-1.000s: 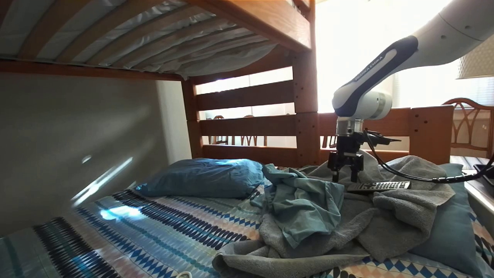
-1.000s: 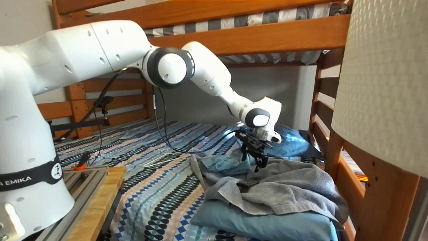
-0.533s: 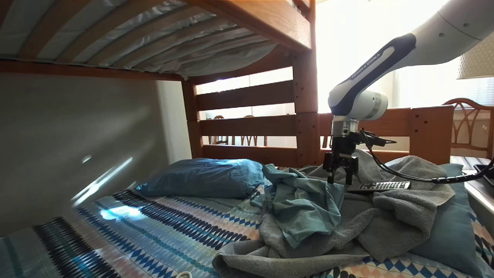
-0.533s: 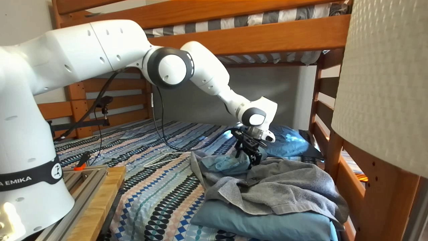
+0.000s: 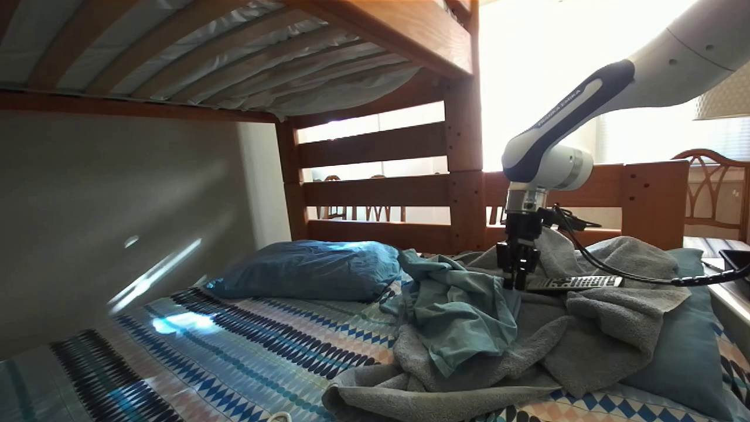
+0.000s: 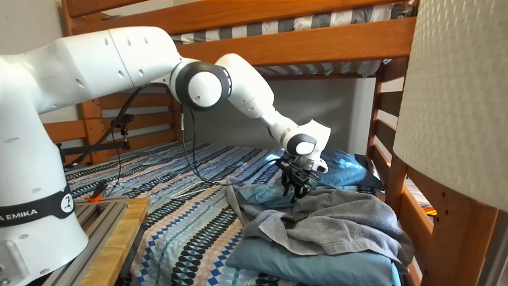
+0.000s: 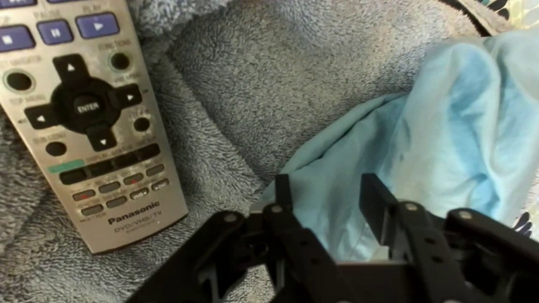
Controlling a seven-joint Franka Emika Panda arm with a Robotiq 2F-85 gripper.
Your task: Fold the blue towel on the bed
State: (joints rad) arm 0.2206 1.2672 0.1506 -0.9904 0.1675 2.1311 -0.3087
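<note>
Pale blue, the towel (image 7: 454,139) spreads across the right of the wrist view, bunched on grey terry cloth (image 7: 273,84). My gripper (image 7: 326,193) is unclenched: its fingers (image 7: 374,210) stand apart, with the towel showing between them; whether they touch it I cannot tell. At the left, apart from my fingers, a Panasonic remote (image 7: 88,139) rests face up on the terry cloth.

In an exterior view I point straight down at the towel's edge, the remote just beside my fingers, and a blue pillow (image 5: 310,269) lies near the towel, before the wooden rails (image 5: 375,190).

In an exterior view my white arm (image 6: 250,87) reaches across the patterned bedding (image 6: 178,222); another pillow (image 6: 313,260) pokes out from under the terry cloth.
</note>
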